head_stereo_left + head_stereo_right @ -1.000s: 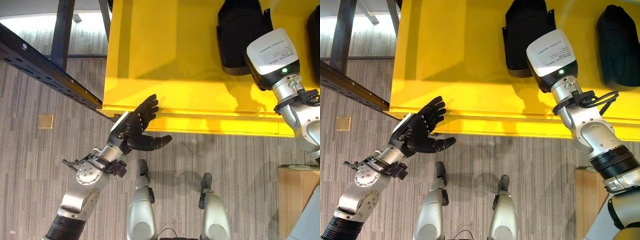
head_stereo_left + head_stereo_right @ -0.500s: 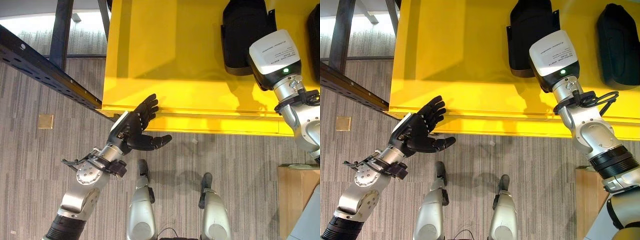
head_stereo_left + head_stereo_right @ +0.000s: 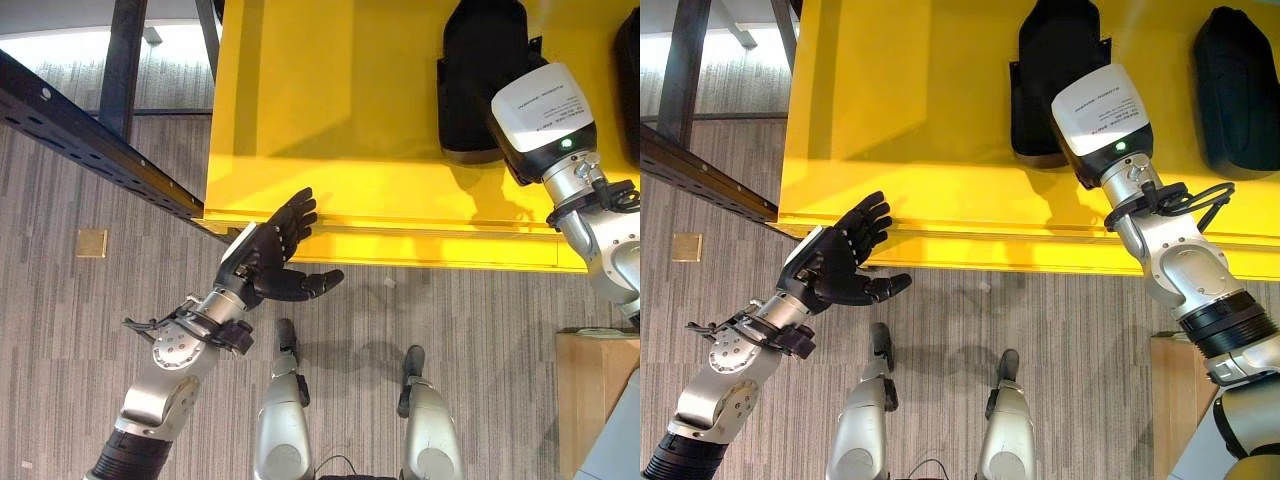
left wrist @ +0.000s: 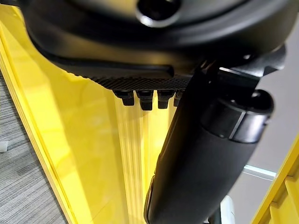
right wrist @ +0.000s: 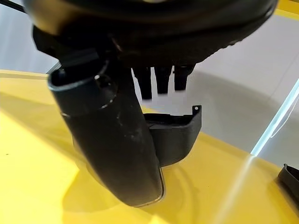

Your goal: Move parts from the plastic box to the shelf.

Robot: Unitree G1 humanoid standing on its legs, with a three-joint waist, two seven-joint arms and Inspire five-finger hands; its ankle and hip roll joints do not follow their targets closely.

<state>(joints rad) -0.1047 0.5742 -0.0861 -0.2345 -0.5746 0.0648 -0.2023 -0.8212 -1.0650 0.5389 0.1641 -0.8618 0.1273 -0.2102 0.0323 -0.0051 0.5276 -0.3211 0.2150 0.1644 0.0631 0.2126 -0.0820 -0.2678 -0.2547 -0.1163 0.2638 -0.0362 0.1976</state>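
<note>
Yellow shelf (image 3: 340,130) is seen from above, with a black part (image 3: 1055,75) lying on it, long axis running away from the robot. Just beyond the open right hand (image 5: 117,140) it lies; the left hand (image 3: 270,255), open, is held at the shelf's near edge.

Showed two silver-grey arms (image 3: 165,375) built of rounded metal segments, each ringed by a black ribbed collar further up. Ended each in a dark hand: the left hand (image 3: 268,255) matte black, with slim segmented fingers (image 3: 295,215) and a white strip along its back edge; the right hand (image 5: 112,140) glossy black at the thumb and faintly scuffed. Carried on the right hand's back a rounded white cover (image 3: 1102,110), printed with small dark text, edged in black and lit by one small green lamp. Bore ribbed black texture across the left palm.
</note>
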